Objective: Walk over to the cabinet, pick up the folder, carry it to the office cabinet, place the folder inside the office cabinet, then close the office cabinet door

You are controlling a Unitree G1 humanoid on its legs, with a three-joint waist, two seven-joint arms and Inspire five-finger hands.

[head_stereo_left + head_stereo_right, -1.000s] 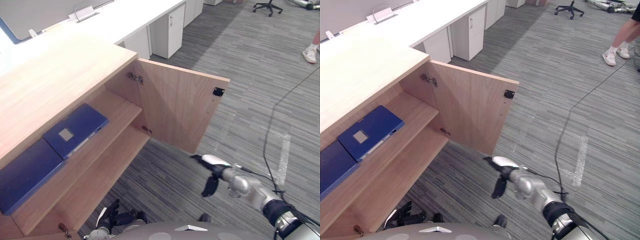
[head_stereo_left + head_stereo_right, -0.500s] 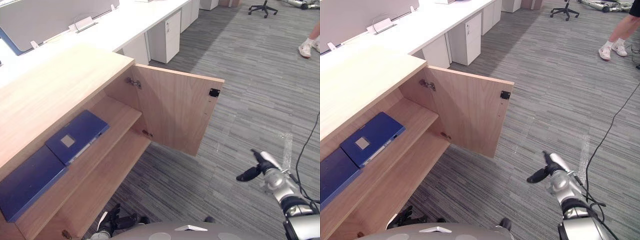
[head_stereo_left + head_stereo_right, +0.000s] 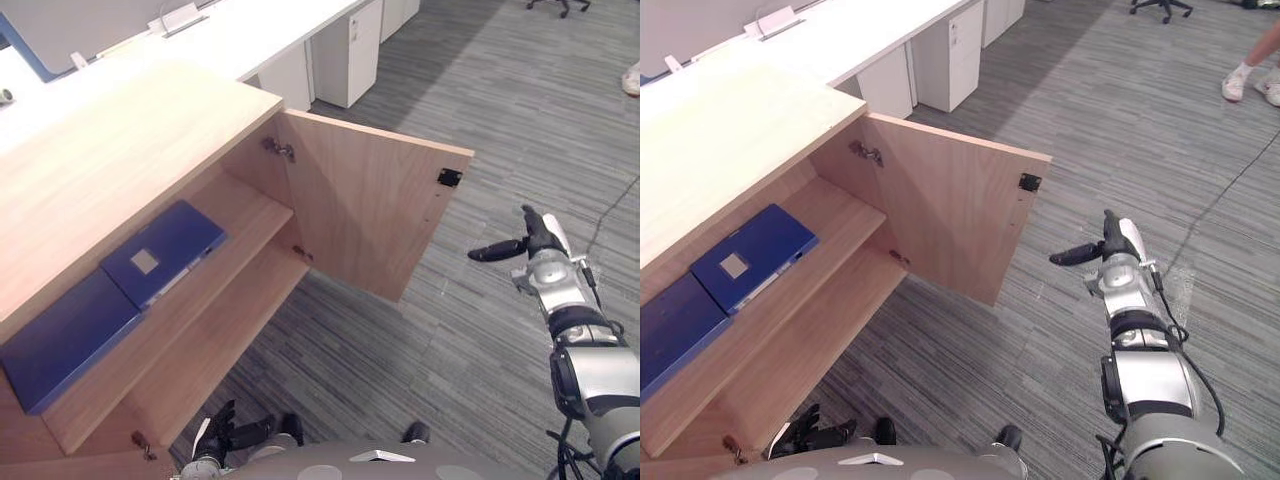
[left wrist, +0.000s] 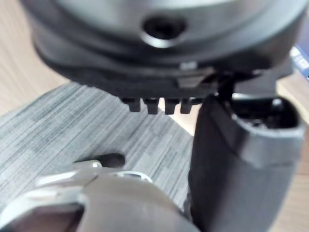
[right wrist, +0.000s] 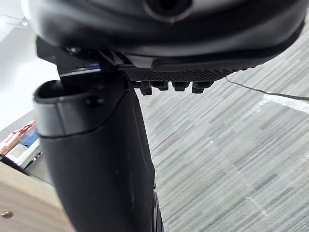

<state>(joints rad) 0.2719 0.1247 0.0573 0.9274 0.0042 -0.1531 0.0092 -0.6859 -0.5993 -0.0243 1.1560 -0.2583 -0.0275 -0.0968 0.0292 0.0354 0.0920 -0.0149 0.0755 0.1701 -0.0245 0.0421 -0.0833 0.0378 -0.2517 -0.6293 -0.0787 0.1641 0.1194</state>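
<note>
Wood-grain cabinet [image 3: 130,150] in light timber, with its hinged door [image 3: 370,210] standing wide open over the grey striped carpet floor [image 3: 480,110]. A metal hinge [image 3: 277,149] shows at the door's inner top corner and a small black catch [image 3: 449,177] at its free top corner.

Task object: a dark blue, flat rectangular folder [image 3: 165,252] lies face up on the cabinet's upper shelf [image 3: 250,215]. Its cover carries a pale square label near the middle, and a thin pale strip runs along the edge facing the cabinet's opening. A second, plain dark blue folder [image 3: 60,335] lies flat on the same shelf, just beside the first and farther from the door. The lower shelf [image 3: 230,320] is bare wood.

The right hand [image 3: 533,238] is raised in the air beyond the door's free edge, apart from the door; its fingers are extended and it holds nothing. The left hand [image 3: 812,437] hangs low in front of the cabinet, fingers loosely spread and holding nothing.

Behind the cabinet runs a long white worktop [image 3: 250,35] with a white drawer pedestal [image 3: 345,60] beneath it.
</note>
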